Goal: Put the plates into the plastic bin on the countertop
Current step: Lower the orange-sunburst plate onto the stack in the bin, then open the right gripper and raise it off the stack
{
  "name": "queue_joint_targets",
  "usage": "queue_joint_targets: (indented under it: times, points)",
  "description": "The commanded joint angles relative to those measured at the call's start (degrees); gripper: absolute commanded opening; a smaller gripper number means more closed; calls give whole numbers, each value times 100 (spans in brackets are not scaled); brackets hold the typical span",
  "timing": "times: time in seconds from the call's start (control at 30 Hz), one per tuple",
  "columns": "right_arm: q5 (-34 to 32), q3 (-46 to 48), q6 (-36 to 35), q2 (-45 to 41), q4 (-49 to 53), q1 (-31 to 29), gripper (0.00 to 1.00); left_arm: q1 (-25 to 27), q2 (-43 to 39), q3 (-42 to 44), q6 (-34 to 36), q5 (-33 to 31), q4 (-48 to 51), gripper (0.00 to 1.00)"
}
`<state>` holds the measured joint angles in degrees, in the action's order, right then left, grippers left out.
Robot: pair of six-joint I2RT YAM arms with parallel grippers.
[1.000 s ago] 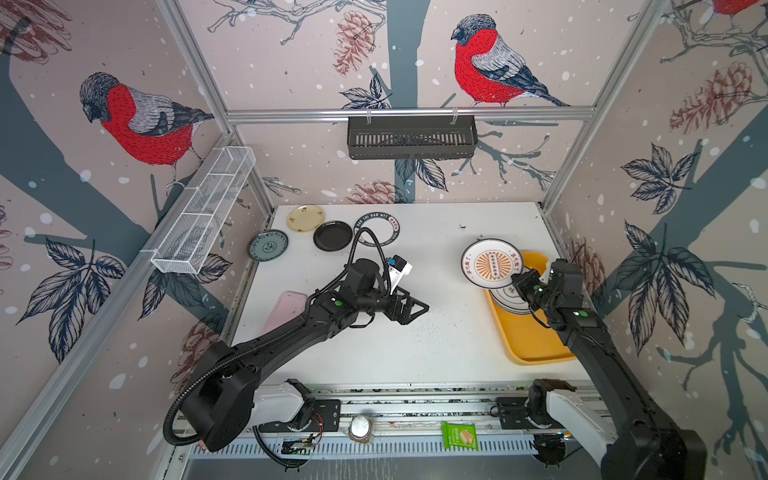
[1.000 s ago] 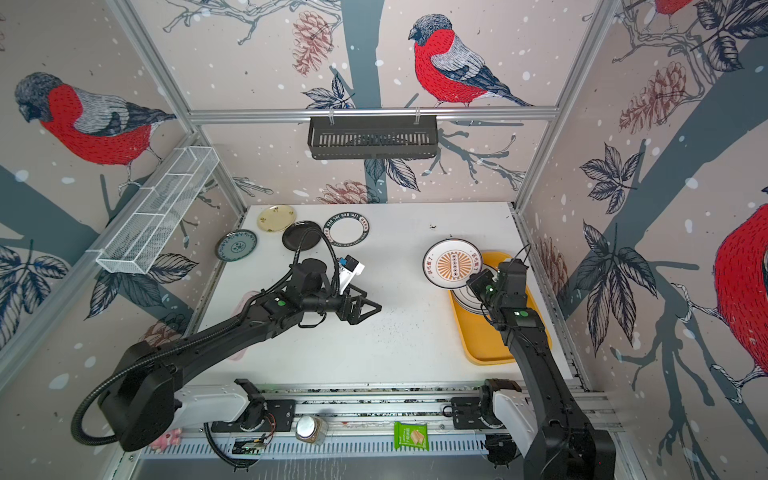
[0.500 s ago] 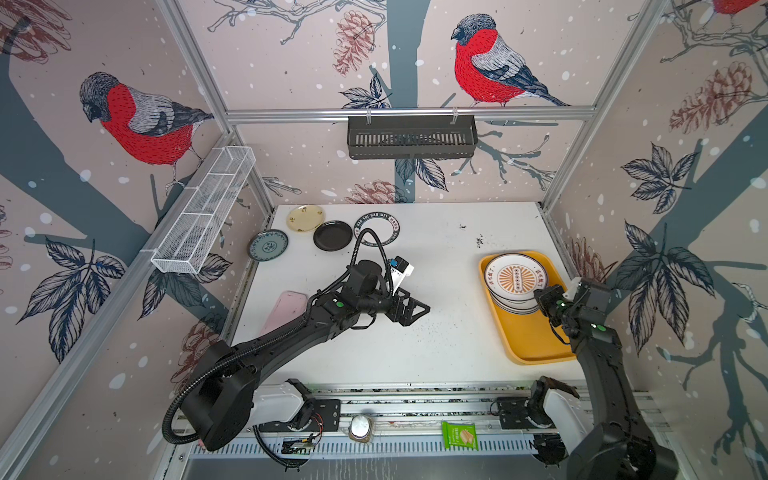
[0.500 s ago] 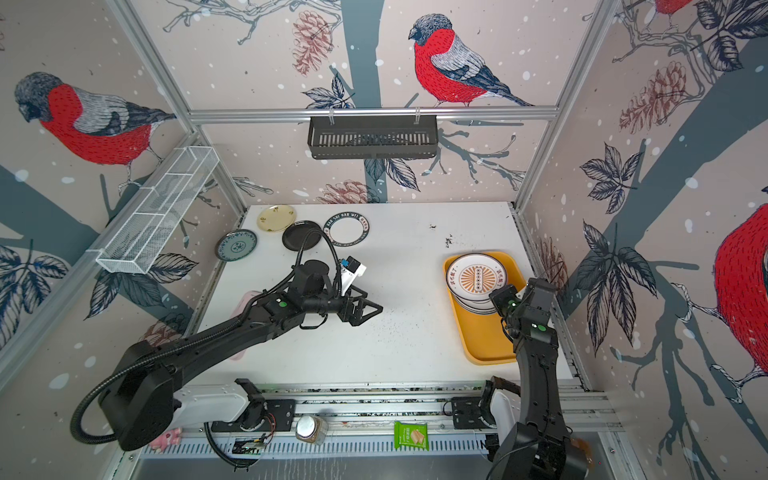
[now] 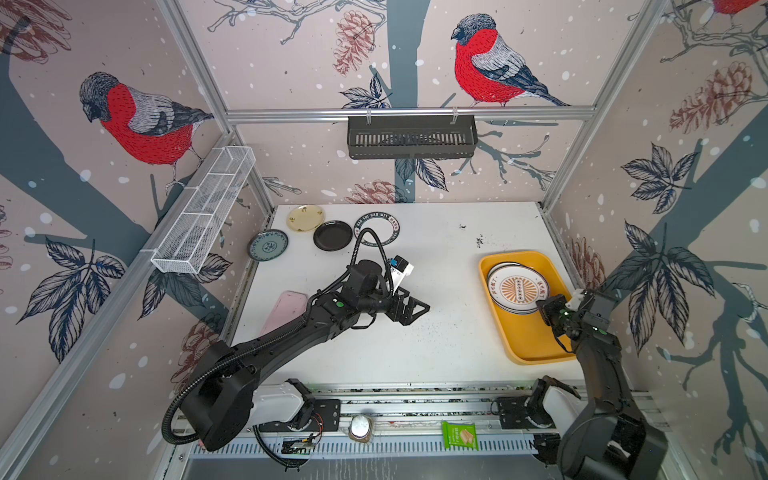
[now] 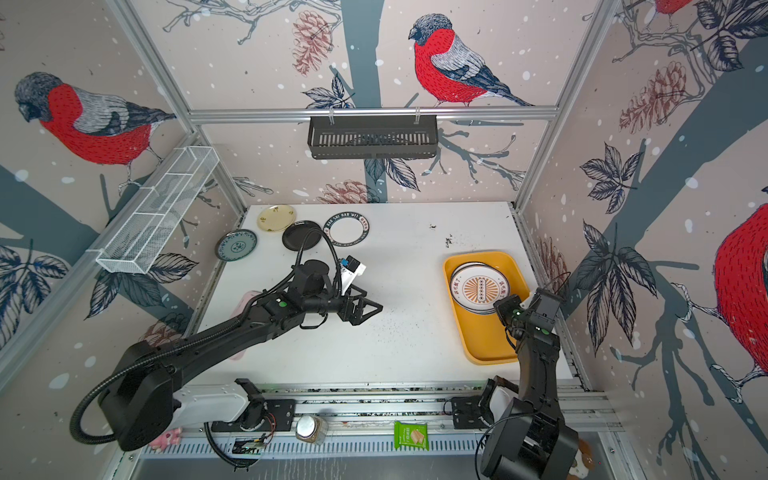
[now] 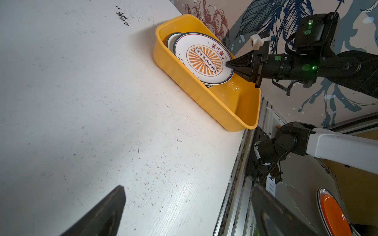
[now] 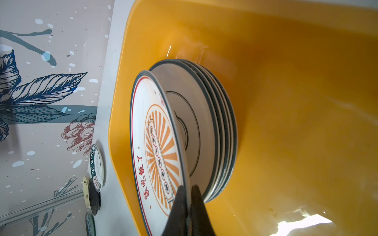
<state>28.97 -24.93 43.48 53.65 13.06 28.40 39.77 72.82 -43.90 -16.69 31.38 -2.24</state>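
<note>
The right end effector (image 8: pixel 188 191) is clamped tight on the near rim of the sunburst plate (image 8: pixel 157 147), with one finger on the printed face and one behind it. The plate is tilted. Its pinched edge is lifted, and the edge farthest from the end effector rests on the stack of dark-rimmed plates (image 8: pixel 214 122) just beyond (several rims show, but I cannot count them surely). Plate and stack sit in the far half of the plastic bin (image 5: pixel 528 340). The half under and behind the end effector is bare yellow floor. The bin lies on the tabletop (image 5: pixel 449 249), along its right edge.

Well off to that end effector's left, the left end effector (image 5: pixel 415 309) is over the middle of the tabletop, jaws spread wide and holding nothing. Far beyond it, near the back left corner, four plates lie flat. They are a blue-grey plate (image 5: pixel 268 245), a cream plate (image 5: pixel 305 217), a black plate (image 5: pixel 332 235) and a lettered-rim plate (image 5: pixel 382 224), which the arm's cable partly crosses.
</note>
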Motion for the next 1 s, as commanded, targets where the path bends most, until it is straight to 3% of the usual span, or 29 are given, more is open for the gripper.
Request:
queue_joint_targets:
  times: [0.0,0.13,0.37,0.7,0.97]
  points:
    - [210,-1,-138,133,-372,-6,2,5,-48,-64,80,-48,37,96]
    - [215,27,-112,326,-571,-3,3,2,-66,-75,95,-70,75,96]
    - [65,74,-77,425,-722,-1,15,4,-48,-152,187,-268,265,97]
    - [-168,93,-104,508,-594,-2,48,9,-142,-263,222,-639,590,97]
    - [-216,85,-39,495,-687,-10,61,7,-135,-361,260,-888,857,96]
